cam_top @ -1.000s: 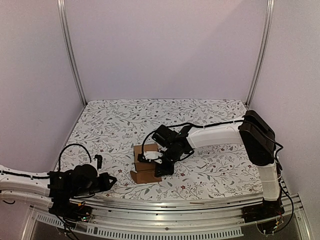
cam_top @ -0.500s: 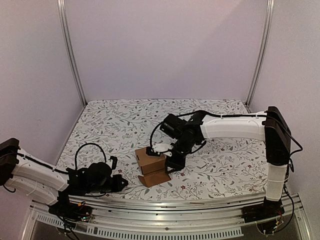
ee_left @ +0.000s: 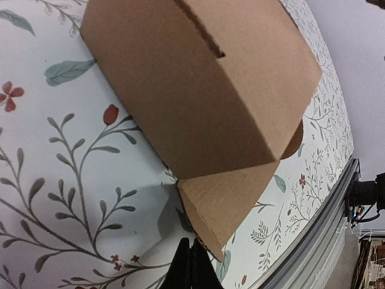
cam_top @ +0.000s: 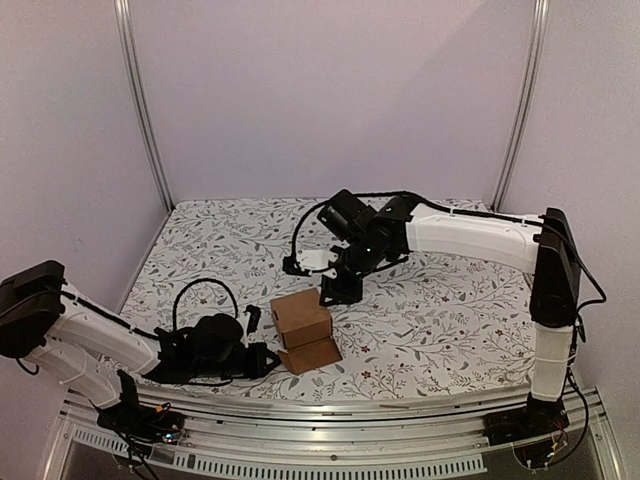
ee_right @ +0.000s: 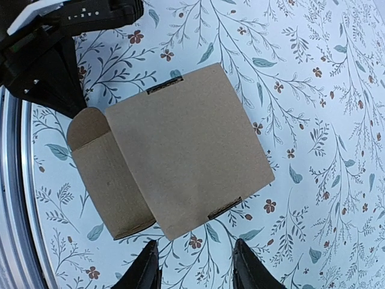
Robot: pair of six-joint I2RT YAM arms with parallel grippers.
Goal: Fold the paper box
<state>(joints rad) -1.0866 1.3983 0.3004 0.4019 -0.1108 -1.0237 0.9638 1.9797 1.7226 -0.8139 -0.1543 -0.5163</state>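
Left claw crowding the paper box at its near flap, right claw raised beyond far side, tabletop open rightward

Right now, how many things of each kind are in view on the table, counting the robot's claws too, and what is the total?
paper box: 1
claws: 2 (left claw, right claw)
floral table cover: 1
Total: 4
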